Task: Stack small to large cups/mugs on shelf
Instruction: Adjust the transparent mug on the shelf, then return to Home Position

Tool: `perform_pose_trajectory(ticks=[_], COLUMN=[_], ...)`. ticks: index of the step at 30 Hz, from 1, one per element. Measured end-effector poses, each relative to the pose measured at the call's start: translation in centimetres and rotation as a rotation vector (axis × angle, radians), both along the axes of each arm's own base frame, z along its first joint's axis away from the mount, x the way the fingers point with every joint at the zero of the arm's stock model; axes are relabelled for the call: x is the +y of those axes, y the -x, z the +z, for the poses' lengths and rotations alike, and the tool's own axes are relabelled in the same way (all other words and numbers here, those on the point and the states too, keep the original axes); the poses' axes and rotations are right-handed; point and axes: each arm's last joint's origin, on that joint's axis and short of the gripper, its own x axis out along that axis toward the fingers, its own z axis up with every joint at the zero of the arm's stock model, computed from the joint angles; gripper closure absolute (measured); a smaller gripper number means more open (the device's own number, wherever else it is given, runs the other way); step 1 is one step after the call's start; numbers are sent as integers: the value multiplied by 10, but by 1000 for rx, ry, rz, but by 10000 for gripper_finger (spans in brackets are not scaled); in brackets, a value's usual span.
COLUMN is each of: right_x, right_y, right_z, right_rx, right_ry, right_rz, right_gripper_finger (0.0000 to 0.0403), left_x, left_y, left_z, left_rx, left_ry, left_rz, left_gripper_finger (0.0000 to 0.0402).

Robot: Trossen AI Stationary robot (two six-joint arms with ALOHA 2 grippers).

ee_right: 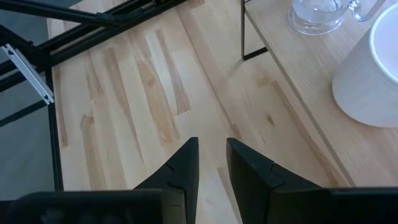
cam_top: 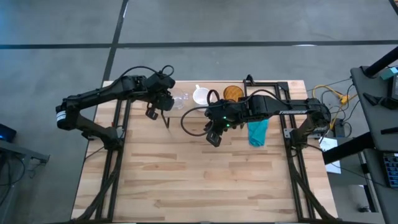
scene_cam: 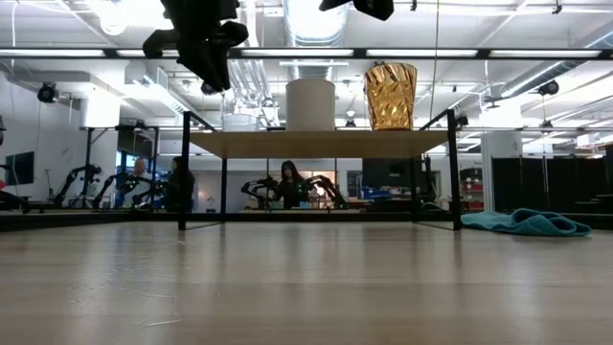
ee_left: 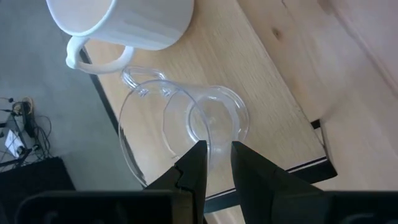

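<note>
The shelf [scene_cam: 316, 144] stands at the table's far side, and all three vessels stand upright on its plank. The small clear glass cup [ee_left: 186, 124] [cam_top: 181, 98] is nearest its left end. The white handled mug [scene_cam: 310, 103] [ee_left: 124, 22] is in the middle. The amber textured tumbler [scene_cam: 390, 96] [cam_top: 233, 93] is to the right. My left gripper [ee_left: 217, 149] [cam_top: 163, 106] hovers slightly open above the glass cup without touching it. My right gripper [ee_right: 211, 149] [cam_top: 213, 135] is slightly open over the bare tabletop, on the near side of the shelf.
A teal cloth [cam_top: 258, 132] [scene_cam: 527, 222] lies crumpled on the table toward the right, below the right arm. The shelf's thin black legs [scene_cam: 182, 182] stand on the tabletop. Light-wood tabletop [cam_top: 199, 186] stretches toward the near edge. People and other equipment show in the room behind.
</note>
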Motion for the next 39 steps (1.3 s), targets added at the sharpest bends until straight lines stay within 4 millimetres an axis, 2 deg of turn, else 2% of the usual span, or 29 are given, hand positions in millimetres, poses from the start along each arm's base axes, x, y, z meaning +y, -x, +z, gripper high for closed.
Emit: perform_pose_trajectory(ticks=[9, 12, 16, 23, 27, 35, 39], right_x=[0, 0, -1, -2, -1, 8, 11], right_y=[0, 1, 9, 22, 24, 31, 43], right_z=[0, 1, 10, 29, 31, 27, 40], right_rx=[1, -1, -22, -87, -90, -18, -75], right_ry=[3, 27, 46, 32, 21, 14, 34], right_rz=[3, 31, 52, 40, 36, 61, 85], right_gripper_finger=[326, 326, 326, 326, 326, 326, 326], left_x=[1, 3, -2, -24, -35, -52, -60], left_y=[-3, -3, 5, 35, 59, 113, 139], left_z=[0, 15, 46, 104, 130, 154, 160], left_rx=[-9, -54, -166, -464, -628, -901, -986], left_ry=[-2, -80, -116, 39, 148, 464, 522], left_rz=[17, 62, 135, 63, 131, 386, 411], left_gripper_finger=[343, 343, 343, 343, 343, 343, 343])
